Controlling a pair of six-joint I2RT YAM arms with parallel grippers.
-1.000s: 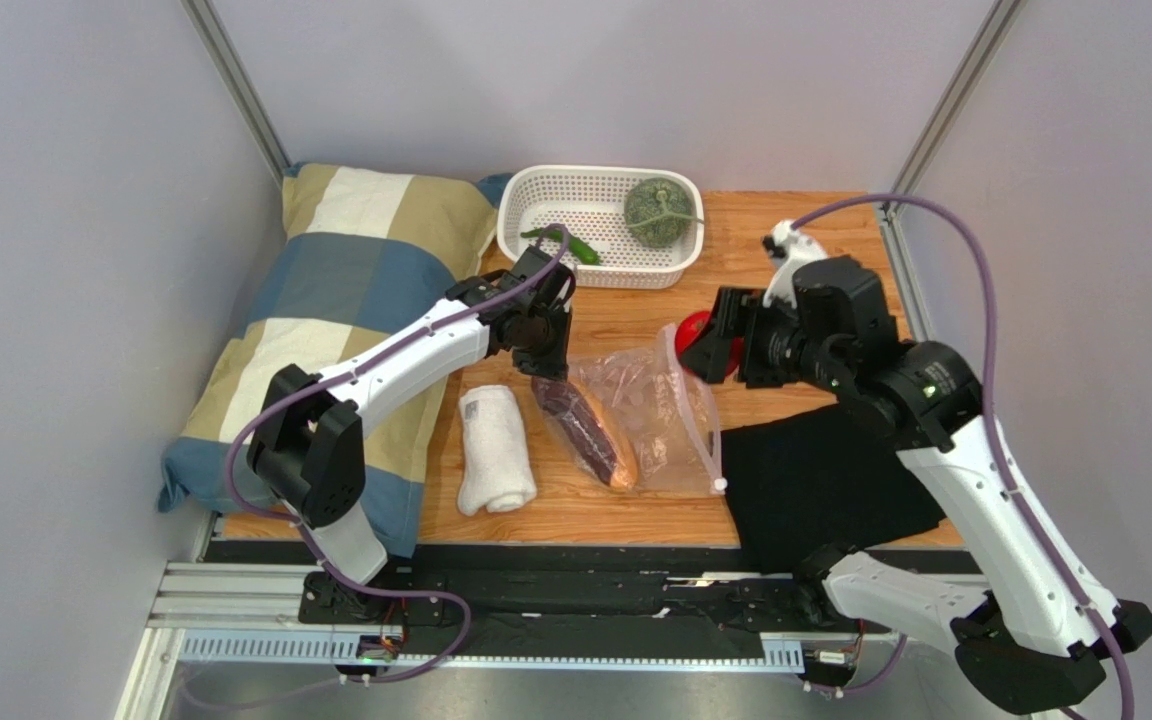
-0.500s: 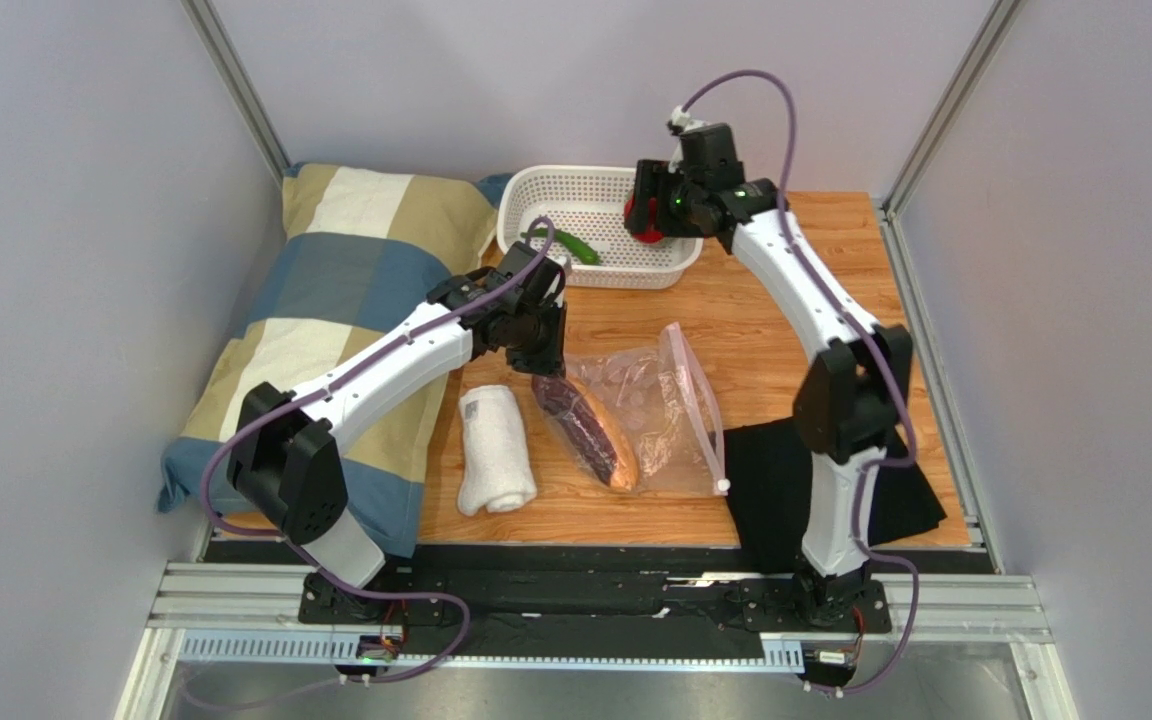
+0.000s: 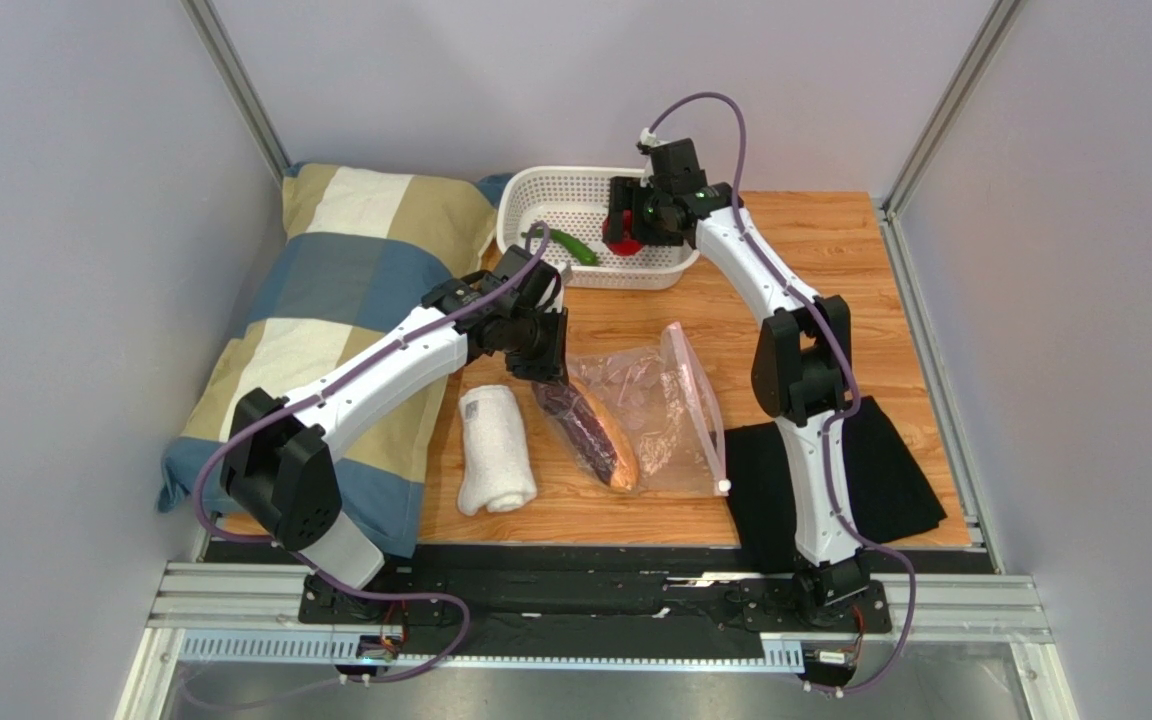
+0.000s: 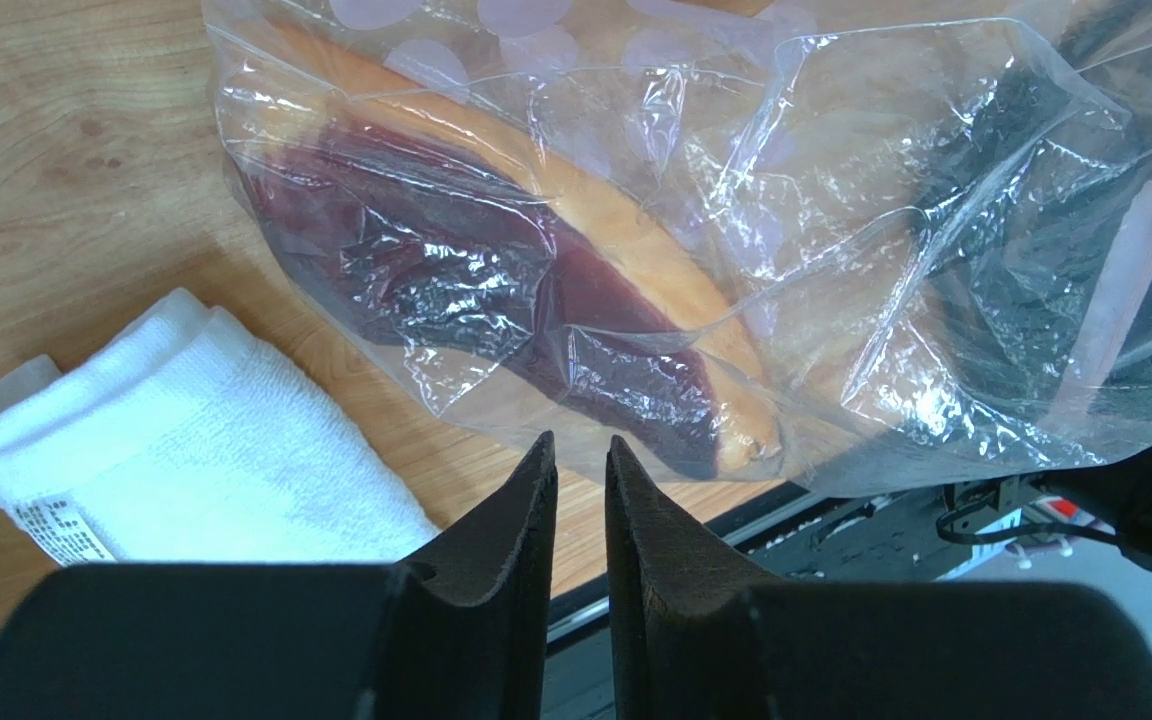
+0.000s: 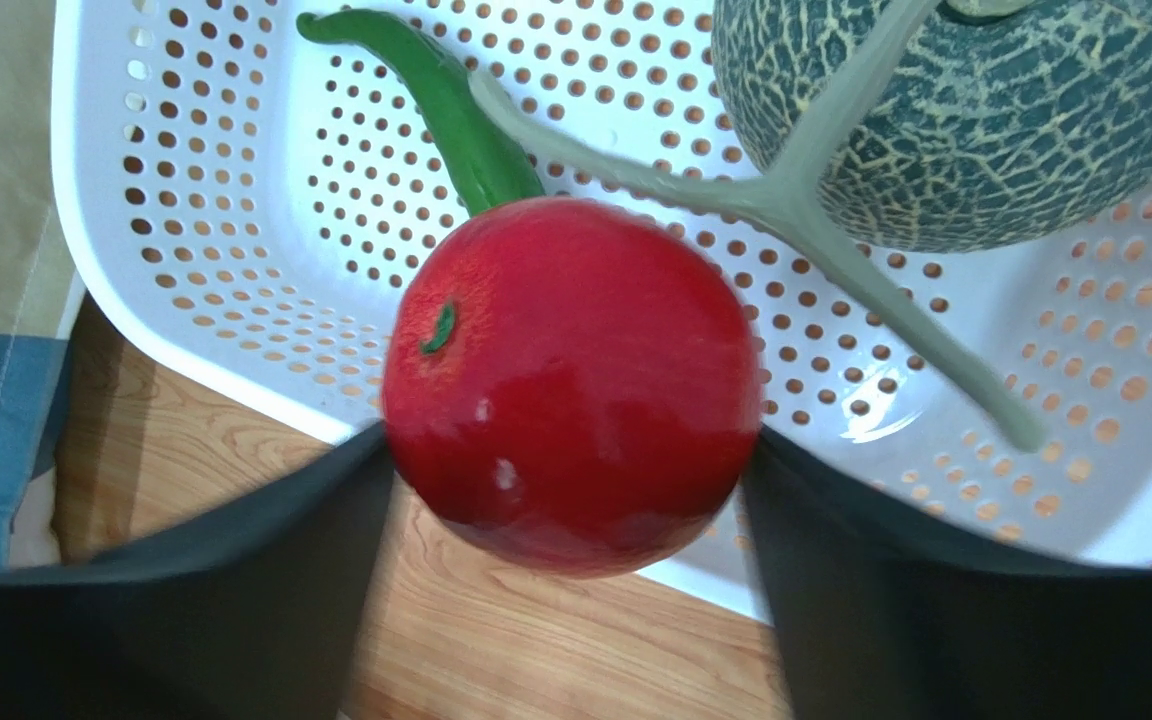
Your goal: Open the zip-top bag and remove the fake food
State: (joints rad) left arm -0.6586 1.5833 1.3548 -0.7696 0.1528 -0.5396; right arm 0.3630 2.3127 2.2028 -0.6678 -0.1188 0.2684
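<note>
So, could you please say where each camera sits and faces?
Top external: high behind the robot, looking down on the table; both arms show.
Left wrist: wrist-mounted, looks down past the narrowly parted left gripper at the zip-top bag and towel.
Right wrist: wrist-mounted, looks down into the basket; the right gripper is releasing the tomato.
Shared: top and left wrist both show that bag and towel.

Bag (image 3: 663,402) flat, purple piece (image 3: 593,432) inside — tomato (image 5: 570,384) being released
</note>
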